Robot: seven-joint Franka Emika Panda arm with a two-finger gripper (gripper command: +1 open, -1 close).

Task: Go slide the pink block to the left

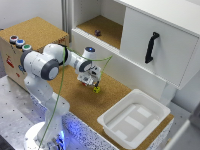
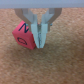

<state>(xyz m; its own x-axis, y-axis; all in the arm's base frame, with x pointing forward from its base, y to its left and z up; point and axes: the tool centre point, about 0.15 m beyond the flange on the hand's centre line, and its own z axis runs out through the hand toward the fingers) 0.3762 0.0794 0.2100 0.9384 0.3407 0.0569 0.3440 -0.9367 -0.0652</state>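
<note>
Starting nearest your wrist camera: the hand (image 2: 39,31) has its two fingers (image 2: 42,34) drawn together with almost no gap, and nothing is clamped between them. The pink block (image 2: 23,35) sits on the cork bench (image 2: 55,65) just beside the fingers, apparently touching their outer side rather than gripped. Its faces carry dark letter markings.

In the exterior view, your arm reaches across the bench (image 1: 75,95) with the hand (image 1: 94,84) pointed down, near the surface. The pink block cannot be made out for certain there. A tiny cube (image 1: 96,89) that looks yellow shows just right of the fingertips.

Nearer the exterior view's right edge, a white tray (image 1: 113,125) rests on the bench end.

Behind the arm, on the exterior view's left, a cork-topped box (image 1: 35,30) carries three round buttons (image 1: 20,43).

Farthest back stands a white cabinet (image 1: 155,45) with a black handle (image 1: 151,47) on its door. Its open shelf (image 1: 107,27) holds a small dark object (image 1: 98,33).
</note>
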